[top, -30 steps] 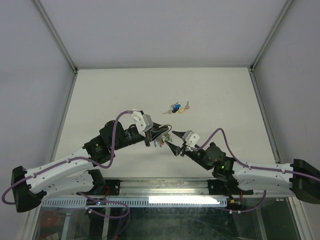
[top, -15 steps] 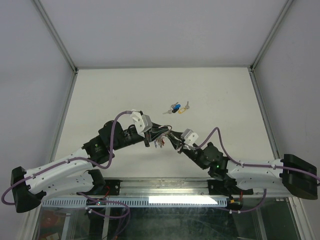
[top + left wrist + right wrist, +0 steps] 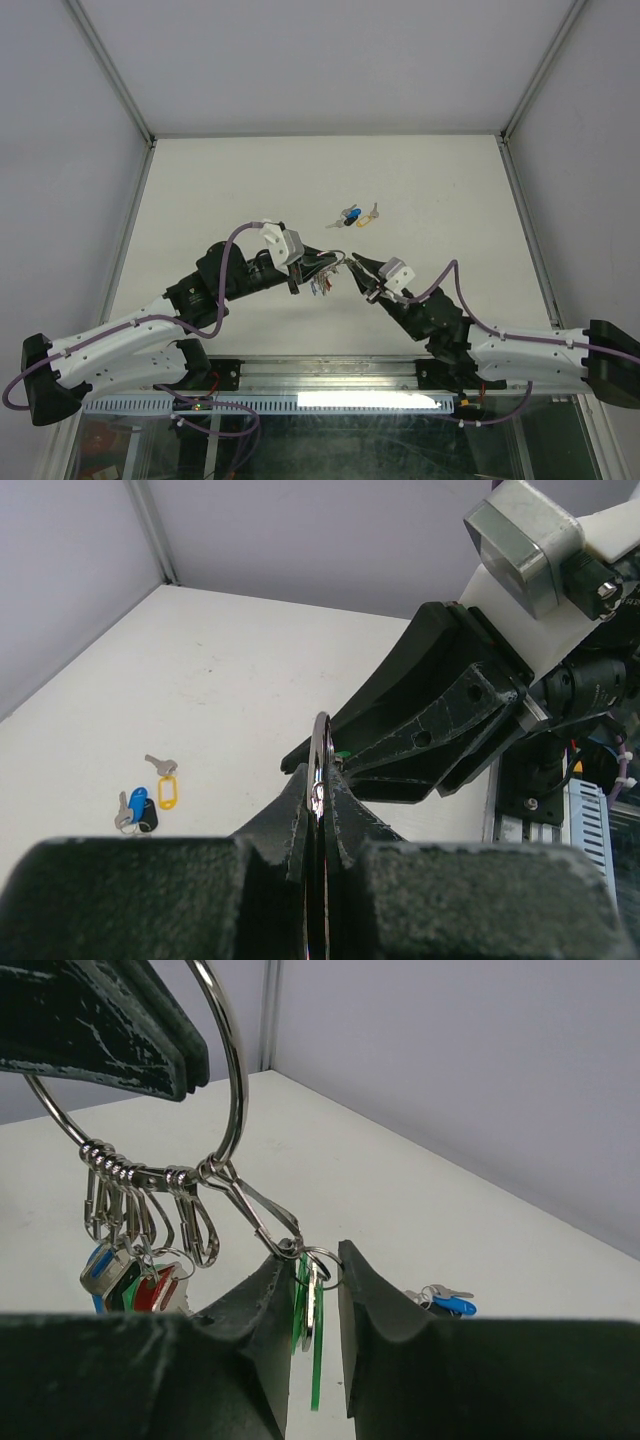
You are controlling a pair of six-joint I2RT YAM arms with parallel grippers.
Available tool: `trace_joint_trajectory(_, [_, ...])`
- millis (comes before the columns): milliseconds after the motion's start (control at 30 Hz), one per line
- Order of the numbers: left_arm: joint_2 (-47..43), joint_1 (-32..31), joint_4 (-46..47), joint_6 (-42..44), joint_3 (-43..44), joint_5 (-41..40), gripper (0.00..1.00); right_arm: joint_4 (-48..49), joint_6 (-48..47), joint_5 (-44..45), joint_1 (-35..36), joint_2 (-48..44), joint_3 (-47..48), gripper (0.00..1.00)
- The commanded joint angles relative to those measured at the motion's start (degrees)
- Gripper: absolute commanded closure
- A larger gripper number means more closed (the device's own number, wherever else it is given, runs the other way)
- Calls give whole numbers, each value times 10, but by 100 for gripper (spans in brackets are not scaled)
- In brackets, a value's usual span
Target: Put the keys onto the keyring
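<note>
My left end effector [image 3: 318, 802] is clamped tight on the keyring [image 3: 238, 1080], holding it off the desk [image 3: 220, 190]. My right end effector [image 3: 308, 1290] has its jaws narrowly apart around a green-headed key [image 3: 314, 1370] that hangs from that ring. I cannot tell whether it grips. The keys [image 3: 354, 215], yellow, blue and grey, lie together on the desk farther out, well apart from both arms.
</note>
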Motion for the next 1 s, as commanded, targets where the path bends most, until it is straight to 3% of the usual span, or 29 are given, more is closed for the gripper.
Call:
trace_joint_trajectory(0, [-8, -3, 34, -1, 25, 6, 100, -27, -42, 28, 2, -27, 19, 92])
trace_joint_trajectory(600, [3, -3, 35, 2, 8, 10, 100, -313, -175, 47, 1, -139, 143, 96])
trace_joint_trajectory(967, [36, -3, 74, 4, -12, 26, 100, -476, -230, 37, 2, -109, 283, 92])
